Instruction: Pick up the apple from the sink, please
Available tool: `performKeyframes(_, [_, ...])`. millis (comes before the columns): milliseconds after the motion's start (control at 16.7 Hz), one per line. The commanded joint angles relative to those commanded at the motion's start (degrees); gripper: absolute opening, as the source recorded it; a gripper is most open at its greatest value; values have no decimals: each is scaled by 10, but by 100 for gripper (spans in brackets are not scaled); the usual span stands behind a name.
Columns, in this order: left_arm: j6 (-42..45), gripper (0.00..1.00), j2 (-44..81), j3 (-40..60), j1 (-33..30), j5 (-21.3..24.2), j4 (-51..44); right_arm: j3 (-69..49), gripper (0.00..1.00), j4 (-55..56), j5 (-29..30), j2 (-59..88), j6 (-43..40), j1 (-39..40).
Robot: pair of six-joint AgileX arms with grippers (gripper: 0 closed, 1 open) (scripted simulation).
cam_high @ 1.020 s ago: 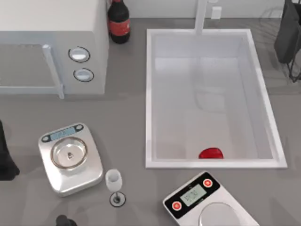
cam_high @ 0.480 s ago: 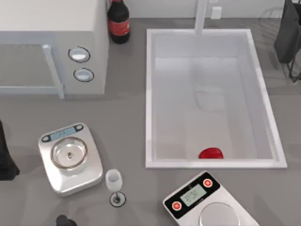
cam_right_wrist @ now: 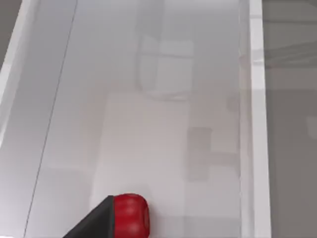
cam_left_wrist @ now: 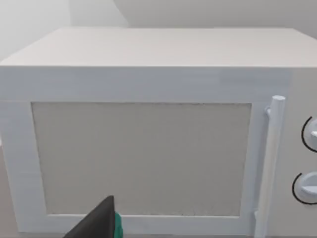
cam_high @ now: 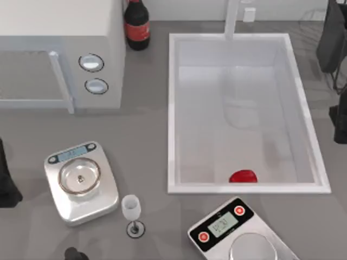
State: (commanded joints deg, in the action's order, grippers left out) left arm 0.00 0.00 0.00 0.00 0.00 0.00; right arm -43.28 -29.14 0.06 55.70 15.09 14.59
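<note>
The top camera looked down at a slant; the left wrist camera faced the microwave [cam_left_wrist: 148, 139] closely, the right overlooked the sink [cam_right_wrist: 255, 99], which the top view shared.

One apple [cam_high: 243, 176], one sink [cam_high: 172, 108], one microwave [cam_high: 59, 32], one bottle [cam_high: 136, 24], one glass [cam_high: 132, 208] — two scales [cam_high: 81, 181].

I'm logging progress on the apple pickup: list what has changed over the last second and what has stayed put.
The right arm has moved: more of its dark body now reaches down along the table's right edge, beside the sink, and a faint shadow has appeared on the sink floor. Nothing was grasped or released. The apple lies where it was, by the sink's near wall. The left arm stays parked at the left edge.
</note>
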Motion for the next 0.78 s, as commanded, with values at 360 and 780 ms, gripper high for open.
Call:
performKeyframes(360, [0, 100, 0, 0, 0, 0, 0, -255, 100, -171, 0, 357, 88, 85])
performKeyframes(780, [0, 100, 0, 0, 0, 0, 0, -437, 100, -293, 1, 612, 152, 147])
